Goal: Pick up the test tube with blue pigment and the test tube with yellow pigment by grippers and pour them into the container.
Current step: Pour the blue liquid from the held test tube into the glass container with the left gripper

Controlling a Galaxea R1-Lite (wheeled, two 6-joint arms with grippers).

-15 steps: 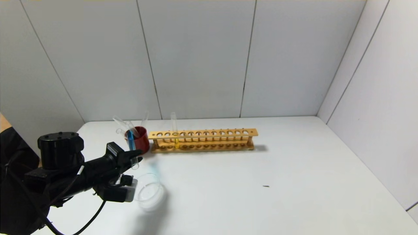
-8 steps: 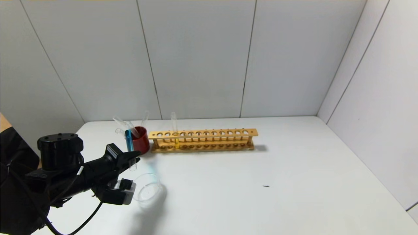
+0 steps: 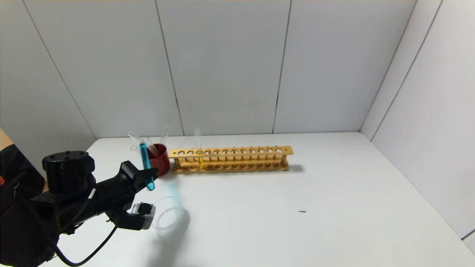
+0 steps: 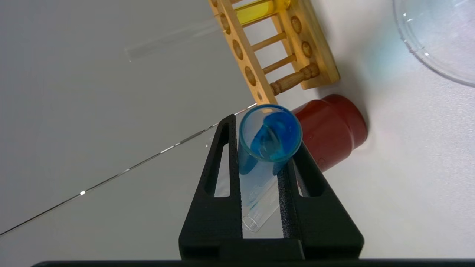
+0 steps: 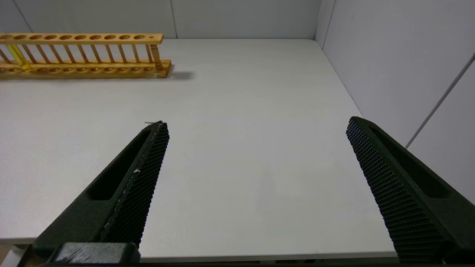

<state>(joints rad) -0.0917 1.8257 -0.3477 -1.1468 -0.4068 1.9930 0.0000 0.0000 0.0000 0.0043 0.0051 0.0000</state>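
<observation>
The left claw (image 3: 148,177) grips the blue tube (image 3: 146,165) around its lower half, holding it tipped over above the white surface (image 3: 297,193), just behind the clear dish (image 3: 169,217) and in front of a red cup (image 3: 160,158) that holds a few empty tubes. The yellow tube (image 3: 199,150) stands in a hole near the left end of the wooden rack (image 3: 230,159), untouched. The right claw (image 5: 256,167), jaws spread wide and empty, hangs over bare surface well away from the rack.

Both tubes look light, rigid, smooth and brittle: thin glass that would likely slip under a loose hold and crack under a hard one. A firm but gentle pinch on the mid-shaft, clear of the open mouth, seems the safest hold, leaving room to tip toward the dish. The left wrist view shows blue liquid lying along one side of the tube between the textured fingers (image 4: 219,178), so any further tilt probably wants to be slow.
</observation>
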